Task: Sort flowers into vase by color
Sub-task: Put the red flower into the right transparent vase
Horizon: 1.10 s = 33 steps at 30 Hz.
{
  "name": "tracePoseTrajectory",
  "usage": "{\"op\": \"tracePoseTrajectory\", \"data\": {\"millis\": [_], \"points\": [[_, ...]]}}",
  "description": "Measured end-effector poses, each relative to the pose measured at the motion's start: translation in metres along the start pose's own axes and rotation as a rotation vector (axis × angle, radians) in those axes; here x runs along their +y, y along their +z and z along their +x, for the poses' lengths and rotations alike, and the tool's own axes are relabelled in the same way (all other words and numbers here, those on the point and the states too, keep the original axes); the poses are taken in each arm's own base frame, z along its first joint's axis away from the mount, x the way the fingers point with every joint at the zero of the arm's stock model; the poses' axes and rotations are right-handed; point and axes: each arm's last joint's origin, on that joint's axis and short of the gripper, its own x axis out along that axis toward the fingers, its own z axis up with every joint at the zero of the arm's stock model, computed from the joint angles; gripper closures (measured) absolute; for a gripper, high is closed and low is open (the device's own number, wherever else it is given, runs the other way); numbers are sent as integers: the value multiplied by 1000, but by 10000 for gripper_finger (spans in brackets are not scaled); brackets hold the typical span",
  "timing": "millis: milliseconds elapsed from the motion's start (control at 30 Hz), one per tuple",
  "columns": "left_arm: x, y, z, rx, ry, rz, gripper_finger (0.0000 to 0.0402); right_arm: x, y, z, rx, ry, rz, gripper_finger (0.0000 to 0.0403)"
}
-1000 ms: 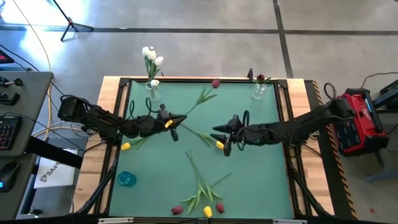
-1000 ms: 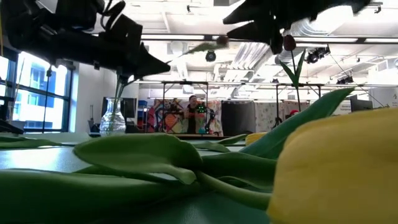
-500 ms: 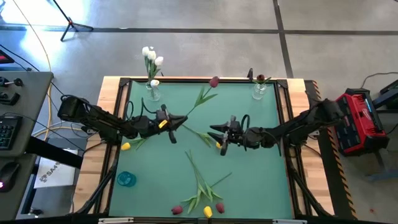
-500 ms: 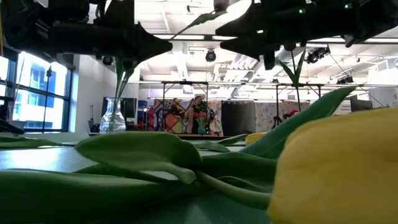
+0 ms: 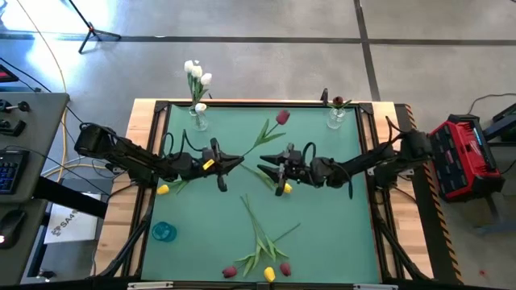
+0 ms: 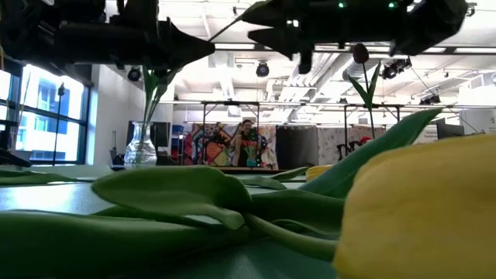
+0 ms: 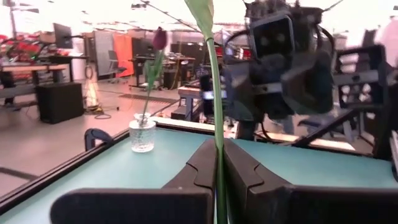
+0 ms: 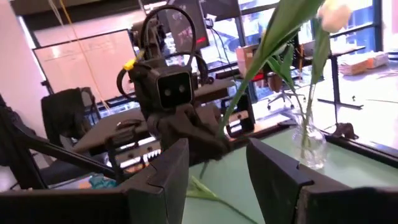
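The left gripper (image 5: 236, 159) hangs above the left-centre of the green table mat (image 5: 339, 234), its two dark fingers (image 7: 205, 163) pressed together on the thin green stem of a dark red tulip (image 5: 282, 118); the stem slants up and away from the fingertips toward the far edge, with the red head close to the mat's far rim. Facing it from the right, the right gripper (image 5: 263, 168) is raised over the middle of the mat, jaws parted about halfway and holding nothing, its tips just beside the held stem and near the left gripper's tips. A yellow tulip (image 5: 282, 187) lies on the mat under the right gripper.

Around them the mat is open: bare green toward the right edge and the far middle. At the far left corner stands a clear glass vase with white tulips (image 5: 196, 79), at the far right corner a small clear glass vase holding a dark red tulip (image 5: 336, 111), both close to the black frame (image 5: 375, 211). Another yellow tulip (image 5: 164, 189) lies near the left edge, a blue round object (image 5: 164, 231) sits near the front left, and a loose bunch of red and yellow tulips (image 5: 260, 254) lies at the front edge
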Motion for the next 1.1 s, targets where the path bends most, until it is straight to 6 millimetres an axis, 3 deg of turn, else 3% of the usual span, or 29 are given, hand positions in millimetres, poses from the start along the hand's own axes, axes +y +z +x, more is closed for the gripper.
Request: {"op": "tracePoseTrajectory", "data": {"millis": [167,567,767,933,1100], "points": [[-7,-5,-2,44,-64,92,401,2,1,13,4,60,26,252],[-22,-28,-3,124,-120,202,401,11,-30,15,-16,123,131,252],[-29,-42,8,163,-131,218,401,12,-45,15,-26,29,132,254],[-34,-44,14,160,-154,230,401,12,-50,13,-5,-17,118,277],[-35,-45,15,160,-156,231,401,17,-50,12,-10,-11,100,326]]}}
